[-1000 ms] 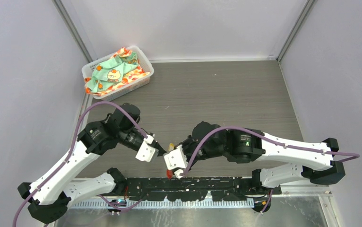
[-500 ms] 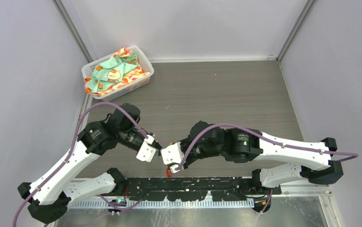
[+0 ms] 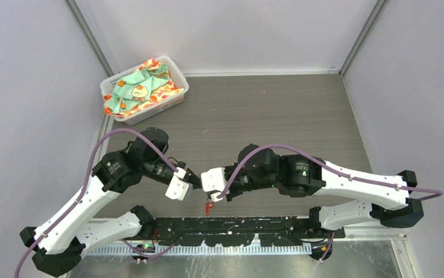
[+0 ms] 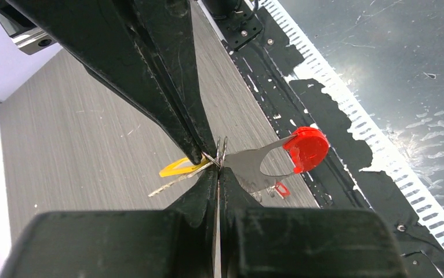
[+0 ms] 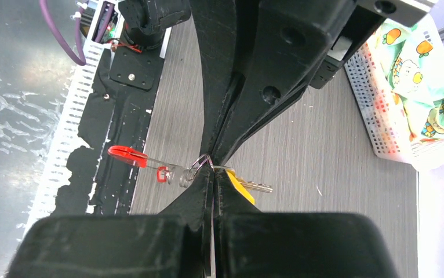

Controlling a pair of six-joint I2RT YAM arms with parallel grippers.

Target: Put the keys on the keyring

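Mid-threading: your left gripper point(image 4: 217, 172) and right gripper point(image 5: 213, 173) pinch shut on the keyring point(image 5: 192, 168); next, ease the yellow key point(image 5: 244, 189) round it.

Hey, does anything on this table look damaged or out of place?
The black covering along the near edge is ragged and torn, baring slotted metal. The basket of cloth sits askew in the far left corner.

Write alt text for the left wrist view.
The left gripper, shut, pinches a small wire keyring above the table, tip to tip with the right gripper's fingers. A yellow key sticks out left of the ring, and a red-ended fob hangs to its right.
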